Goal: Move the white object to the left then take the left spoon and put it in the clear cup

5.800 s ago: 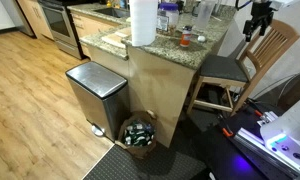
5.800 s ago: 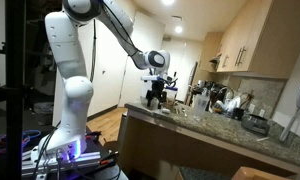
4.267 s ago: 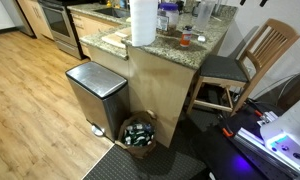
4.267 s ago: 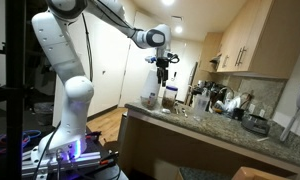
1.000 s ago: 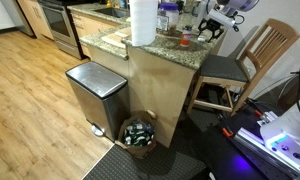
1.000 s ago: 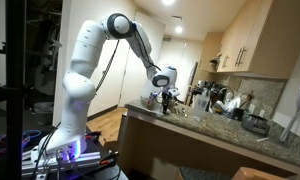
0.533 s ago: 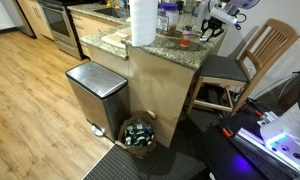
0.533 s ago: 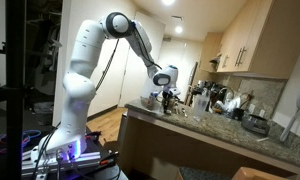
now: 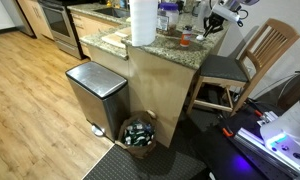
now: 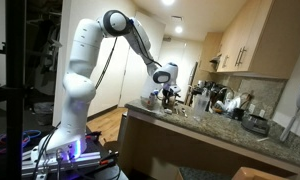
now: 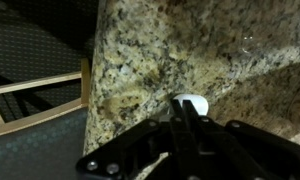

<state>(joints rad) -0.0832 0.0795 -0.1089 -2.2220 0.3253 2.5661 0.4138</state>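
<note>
White object [image 11: 193, 102] sits on the granite tabletop [image 11: 140, 50], a small pale lump just beyond the tips of the gripper [image 11: 185, 120], whose fingers look drawn together with nothing between them. The wrist view does not settle whether the tips touch it. It lies not far in from the tabletop's edge, past which a wooden chair [image 11: 25, 100] shows below.

The risk I see is a shove running toward that edge: a roundish lump would likely roll on and drop by the chair. Closed tips set too high could also ride over it, or glance off one side and send it astray.

In an exterior view the gripper [image 9: 212, 28] is low over the corner nearest the chair, with the paper towel roll [image 9: 142, 22] well apart along the long edge. No spoons can be made out, but a clear cup can.
</note>
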